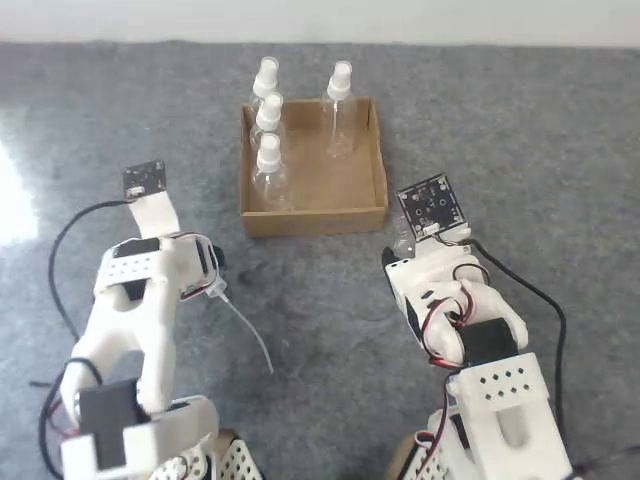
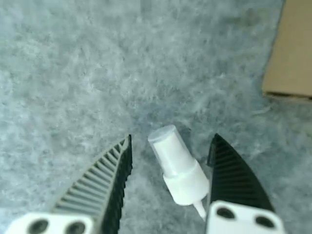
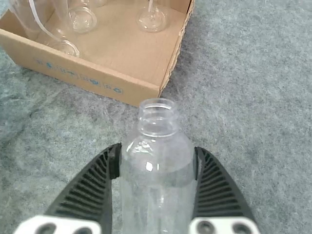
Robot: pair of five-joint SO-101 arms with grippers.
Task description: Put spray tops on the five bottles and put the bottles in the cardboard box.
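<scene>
Nearest the arms, the right pincer (image 3: 157,150) is clamped on the clear bottle (image 3: 156,180), one jaw pressed to each side of its body just below the shoulder. The grip sits low enough to leave the threaded neck bare. I judge that to be the reason for it: the mouth is open and free to take a top. This is the one bottle not yet capped, and it is held short of the cardboard box (image 3: 92,80), neck pointing toward it.

On the other side, the left pincer (image 2: 172,140) stands open astride the last spray top (image 2: 178,168). The top appears to lie on the grey bench (image 2: 73,73), close against one jaw and apart from the other. Its thin dip tube (image 1: 250,335) trails over the bench back toward the arms. Straddling the top this way looks like the set-up for closing on its collar.

Farther off, the box holds four capped bottles (image 1: 270,180), all upright with white tops. Three stand in a row along one side wall and one by the far corner opposite. The near part of the floor beside them is bare, which looks like room enough for the fifth.

A row of small blue marks (image 3: 78,78) runs along the box's near outer wall, too small to read. I can make out no label on any bottle.
</scene>
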